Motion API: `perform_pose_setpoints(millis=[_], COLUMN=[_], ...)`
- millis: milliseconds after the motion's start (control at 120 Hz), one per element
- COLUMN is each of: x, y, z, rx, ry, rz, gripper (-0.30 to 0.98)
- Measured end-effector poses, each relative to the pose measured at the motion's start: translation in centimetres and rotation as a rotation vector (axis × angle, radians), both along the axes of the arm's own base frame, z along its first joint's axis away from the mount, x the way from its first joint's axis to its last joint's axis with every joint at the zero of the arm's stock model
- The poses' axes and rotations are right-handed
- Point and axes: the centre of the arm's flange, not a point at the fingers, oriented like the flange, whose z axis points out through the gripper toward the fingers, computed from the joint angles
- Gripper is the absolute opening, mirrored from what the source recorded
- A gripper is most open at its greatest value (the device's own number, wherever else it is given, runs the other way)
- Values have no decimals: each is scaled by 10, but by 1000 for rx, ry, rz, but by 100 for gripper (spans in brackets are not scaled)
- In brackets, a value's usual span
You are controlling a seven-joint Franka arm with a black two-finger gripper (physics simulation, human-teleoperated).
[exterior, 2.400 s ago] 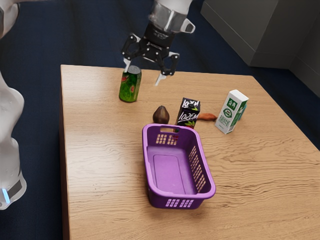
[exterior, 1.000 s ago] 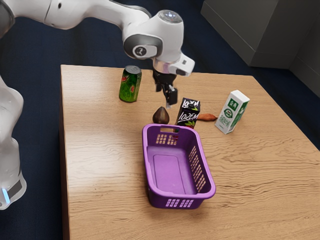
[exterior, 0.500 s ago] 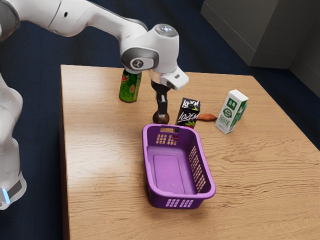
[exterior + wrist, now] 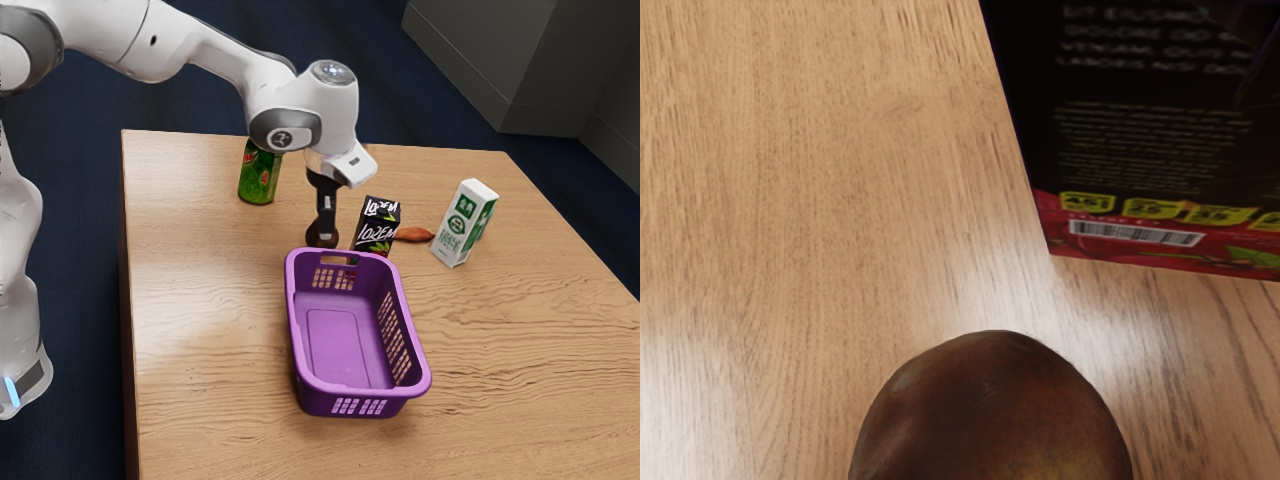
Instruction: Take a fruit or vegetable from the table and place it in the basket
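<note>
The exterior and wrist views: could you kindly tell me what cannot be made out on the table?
- Green can: exterior view, top hidden by the arm.
- Brown fruit: wrist view, cut off by the lower edge.
- Black carton: wrist view, fine print blurred.
- Orange vegetable: exterior view, one end behind the carton.

On the worktop [image 4: 210, 360]: fruit [image 4: 990, 420] at my gripper [image 4: 325, 234], just beyond the basket [image 4: 338, 345]; can [image 4: 258, 180] toward the exterior view's left; juice box [image 4: 377, 226], sweet potato [image 4: 415, 235], carton [image 4: 463, 225] successively rightward.
</note>
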Motion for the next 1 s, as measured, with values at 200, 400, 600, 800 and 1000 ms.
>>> perform_pose_setpoints(millis=[200,400,600,800,1000], x=[6,7,2,-5,-8], y=[6,5,4,4,5], z=[-17,-20,-27,-27,-32], rx=[-11,-23,-35,-47,-58], ry=[9,2,12,11,21], rz=[-4,-17,-26,-29,-26], gripper=[68,68,68,68,68])
